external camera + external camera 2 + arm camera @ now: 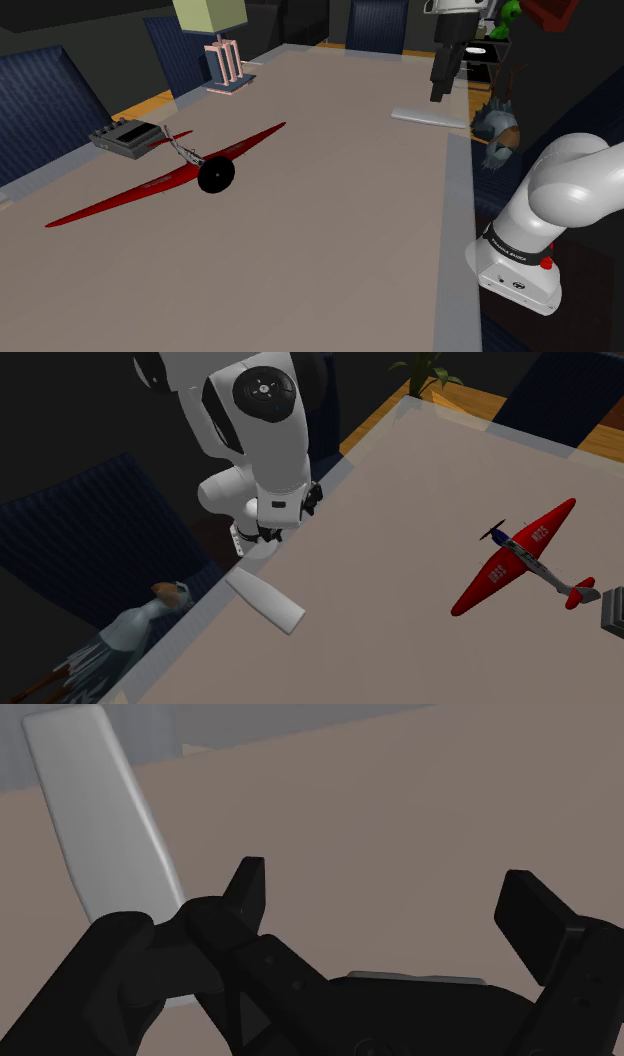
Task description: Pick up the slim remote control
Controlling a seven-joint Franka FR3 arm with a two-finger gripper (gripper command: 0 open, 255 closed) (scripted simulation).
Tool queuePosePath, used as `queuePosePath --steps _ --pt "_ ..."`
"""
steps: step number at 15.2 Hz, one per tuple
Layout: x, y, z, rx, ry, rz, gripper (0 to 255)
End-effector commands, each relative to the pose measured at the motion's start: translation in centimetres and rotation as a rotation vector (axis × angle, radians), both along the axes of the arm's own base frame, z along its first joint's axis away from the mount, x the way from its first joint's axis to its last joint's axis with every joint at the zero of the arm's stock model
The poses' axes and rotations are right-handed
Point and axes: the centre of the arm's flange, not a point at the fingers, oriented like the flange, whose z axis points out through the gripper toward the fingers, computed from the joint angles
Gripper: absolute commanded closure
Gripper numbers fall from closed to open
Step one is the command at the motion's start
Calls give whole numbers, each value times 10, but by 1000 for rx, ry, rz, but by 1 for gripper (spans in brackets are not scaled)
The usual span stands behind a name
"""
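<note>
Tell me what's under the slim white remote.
The remote lies flat on the table, one end over its pale edge strip. The surface directly beneath is covered.

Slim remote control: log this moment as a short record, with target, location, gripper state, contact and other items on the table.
target: slim remote control, plain pale grey, lying flat
location: at the edge of the table nearest the arm
gripper: gripper with fingers apart, above the table
contact: none; the remote lies beside one finger, not between the two
other items: red toy plane mid-table, dark box near its tail
task status: remote not yet picked up
</note>
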Motion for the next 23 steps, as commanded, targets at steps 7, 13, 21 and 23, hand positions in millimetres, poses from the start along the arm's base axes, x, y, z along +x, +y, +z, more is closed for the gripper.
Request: queuePosePath --steps 7,13,21,23 --pt "8 -53 -41 -57 -81 104 0" --pt "25 -107 -78 -113 -161 208 0" --pt "27 -112 -119 -118 -169 218 0" --pt "27 -112 -122 -118 -169 218 0"
